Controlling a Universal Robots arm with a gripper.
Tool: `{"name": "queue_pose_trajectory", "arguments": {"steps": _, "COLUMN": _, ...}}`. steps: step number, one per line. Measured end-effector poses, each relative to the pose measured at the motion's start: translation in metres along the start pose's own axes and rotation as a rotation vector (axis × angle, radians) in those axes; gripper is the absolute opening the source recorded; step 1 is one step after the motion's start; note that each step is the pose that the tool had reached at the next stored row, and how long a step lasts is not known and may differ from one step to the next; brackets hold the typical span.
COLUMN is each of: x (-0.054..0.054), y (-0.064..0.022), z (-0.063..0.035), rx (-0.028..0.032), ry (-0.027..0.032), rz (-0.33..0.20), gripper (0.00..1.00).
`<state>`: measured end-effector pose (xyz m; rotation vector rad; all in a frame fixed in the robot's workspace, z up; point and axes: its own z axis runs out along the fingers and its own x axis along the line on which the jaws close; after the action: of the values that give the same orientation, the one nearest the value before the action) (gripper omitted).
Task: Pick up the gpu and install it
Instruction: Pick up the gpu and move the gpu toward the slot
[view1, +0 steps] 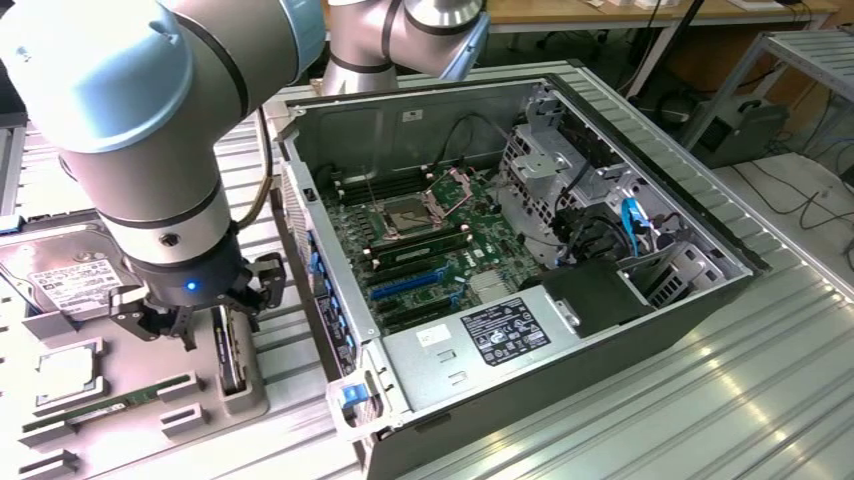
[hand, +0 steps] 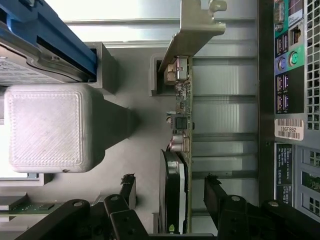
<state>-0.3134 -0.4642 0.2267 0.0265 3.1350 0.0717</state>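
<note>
Tool (view1: 200, 330) spread wide, black fingers (hand: 214, 197) astride the thin black-and-green gpu (hand: 182, 125), clear of both faces. From the exterior view's left: silver hard drive with white label (view1: 64, 278), narrow green memory stick (view1: 94, 410), grey plastic holder tray (view1: 134, 358). Gpu on edge in its slot, long axis alongside the open black computer case (view1: 534, 250), silver bracket (hand: 192, 35) at the end away from the tool. Ribbed metal surface (view1: 694, 400) beneath; desks and cables behind.

Robotics lab, probably: robot arm (view1: 134, 130) over opened computer case (view1: 387, 125), ribbed metal bench (view1: 747, 400), cabled desks (view1: 587, 14) behind.
</note>
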Motion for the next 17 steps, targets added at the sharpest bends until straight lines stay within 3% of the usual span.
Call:
{"name": "queue_pose_trajectory", "arguments": {"steps": 7, "x": -0.0001, "y": 0.0001, "z": 0.0012, "rx": 0.0, "ry": -0.0003, "rz": 0.0, "gripper": 0.66}}
{"name": "queue_pose_trajectory", "arguments": {"steps": 9, "x": -0.0001, "y": 0.0031, "z": 0.0015, "rx": 0.0097, "ry": -0.0003, "rz": 0.0, "gripper": 0.66}}
{"name": "queue_pose_trajectory", "arguments": {"steps": 10, "x": 0.0, "y": 0.0035, "z": 0.0017, "rx": 0.011, "ry": -0.0003, "rz": 0.0, "gripper": 0.66}}
{"name": "queue_pose_trajectory", "arguments": {"steps": 17, "x": -0.0003, "y": 0.0044, "z": 0.0073, "rx": 0.0112, "ry": -0.0003, "rz": 0.0, "gripper": 0.66}}
